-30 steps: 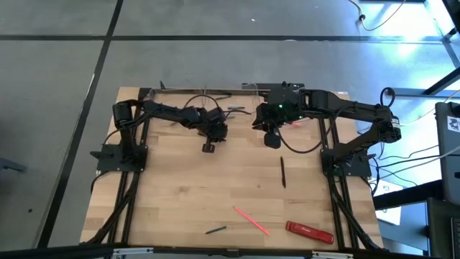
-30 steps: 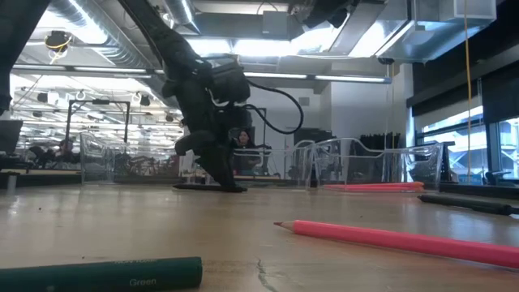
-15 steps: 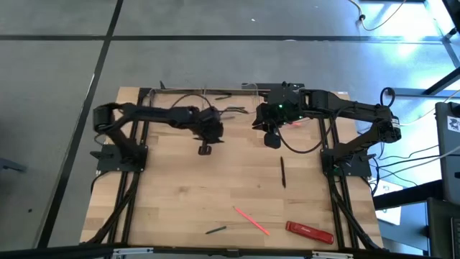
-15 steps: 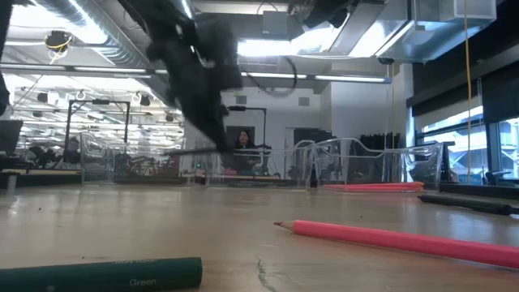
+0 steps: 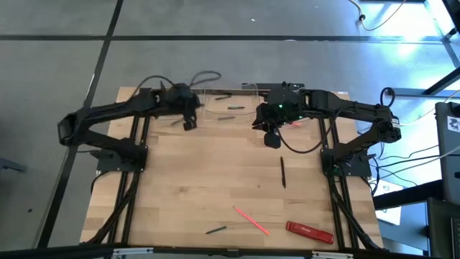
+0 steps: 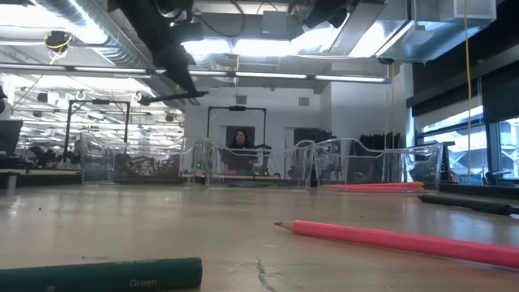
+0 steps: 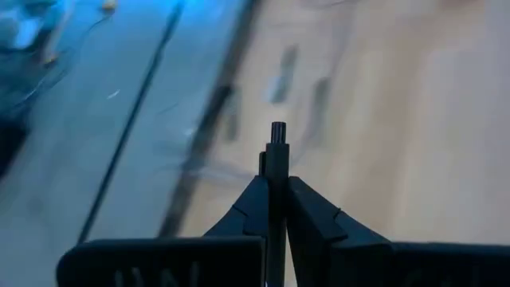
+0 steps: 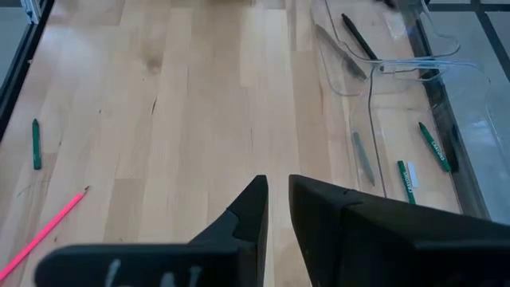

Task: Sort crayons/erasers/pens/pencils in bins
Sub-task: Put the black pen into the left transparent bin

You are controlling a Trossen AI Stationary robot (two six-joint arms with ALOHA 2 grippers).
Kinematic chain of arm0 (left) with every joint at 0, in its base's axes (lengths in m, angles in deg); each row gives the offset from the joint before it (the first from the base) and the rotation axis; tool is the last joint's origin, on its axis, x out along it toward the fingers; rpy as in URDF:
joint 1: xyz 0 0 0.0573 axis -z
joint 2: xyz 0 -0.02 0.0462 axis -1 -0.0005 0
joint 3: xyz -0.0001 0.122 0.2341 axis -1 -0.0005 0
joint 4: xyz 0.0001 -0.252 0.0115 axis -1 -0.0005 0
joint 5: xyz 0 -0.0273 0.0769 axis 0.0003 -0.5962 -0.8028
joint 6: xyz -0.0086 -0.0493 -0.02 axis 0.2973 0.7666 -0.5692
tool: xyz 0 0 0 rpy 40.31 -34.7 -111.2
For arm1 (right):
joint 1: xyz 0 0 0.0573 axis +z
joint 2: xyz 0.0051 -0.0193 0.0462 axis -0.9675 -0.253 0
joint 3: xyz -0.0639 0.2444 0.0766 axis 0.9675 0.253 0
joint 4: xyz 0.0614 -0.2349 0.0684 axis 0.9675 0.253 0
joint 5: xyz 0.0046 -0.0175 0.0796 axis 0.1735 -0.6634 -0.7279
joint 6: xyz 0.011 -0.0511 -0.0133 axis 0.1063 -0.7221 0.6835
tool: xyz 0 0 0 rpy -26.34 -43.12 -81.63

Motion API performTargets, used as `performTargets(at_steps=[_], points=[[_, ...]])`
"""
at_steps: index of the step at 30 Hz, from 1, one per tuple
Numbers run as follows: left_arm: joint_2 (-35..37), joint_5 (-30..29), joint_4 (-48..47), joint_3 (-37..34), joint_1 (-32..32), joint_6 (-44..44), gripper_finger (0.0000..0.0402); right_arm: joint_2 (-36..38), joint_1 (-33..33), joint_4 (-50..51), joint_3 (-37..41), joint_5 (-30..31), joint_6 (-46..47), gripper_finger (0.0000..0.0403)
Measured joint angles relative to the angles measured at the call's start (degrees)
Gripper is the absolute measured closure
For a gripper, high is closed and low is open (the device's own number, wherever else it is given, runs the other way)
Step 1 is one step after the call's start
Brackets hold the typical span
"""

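Note:
My left gripper (image 5: 189, 121) hangs high over the table's far left part, near the clear bins (image 5: 228, 101), shut on a thin dark pen (image 6: 173, 96). My right gripper (image 5: 272, 137) waits near the far middle, its fingers (image 8: 253, 209) open by a narrow gap and empty. Three clear bins (image 6: 369, 161) stand in a row along the far edge. One bin (image 8: 446, 119) holds green crayons (image 8: 433, 147). On the bare wood lie a dark pen (image 5: 282, 173), a pink pencil (image 5: 251, 219) and a green crayon (image 5: 215, 230). My left gripper pinches the dark pen between its two fingers (image 7: 307, 215), which lie across it. One end of the pen (image 7: 277, 132) sticks out past the fingertips. The pen is lifted clear of the table and lies about level in the low view.
A wide flat red bar (image 5: 310, 232) lies near the table's near right corner. Black frame rails (image 5: 129, 194) run along both sides. Pink sticks (image 6: 373, 186) lie by the far right bin. A person (image 6: 241, 148) shows in the room beyond.
My left gripper has risen from the table's far middle and swung toward the far left edge, carrying the dark pen up with it. The pen, which lay on the wood a second ago, is now lifted clear and level.

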Motion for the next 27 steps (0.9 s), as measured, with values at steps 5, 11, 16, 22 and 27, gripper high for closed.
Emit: performTargets(at_steps=[5, 11, 16, 22, 27], points=[[-0.2, -1.3, -4.6, 0.1, -7.7, 0.2, 0.0386, 0.0, 0.0, 0.0, 0.0, 0.0, 0.0, 0.0347], [-7.1, -0.4, -5.4, 0.1, -16.3, 0.7, 0.0386, 0.0, 0.0, -0.1, 0.0, 0.0, 0.0, 0.0347], [-14.2, 1.8, -5.3, 0.1, -20.1, -0.2, 0.0386, 0.0, 0.0, -0.1, 0.0, 0.0, 0.0, 0.0347], [-20.1, 3.1, -3.9, 0.1, -20.5, -2.5, 0.0385, 0.0, 0.0, -0.1, 0.0, 0.0, 0.0, 0.0347], [-21.8, 3.2, -4.4, 0.1, -20.4, 0.1, 0.0385, 0.0, 0.0, -0.1, 0.0, 0.0, 0.1, 0.0347]])
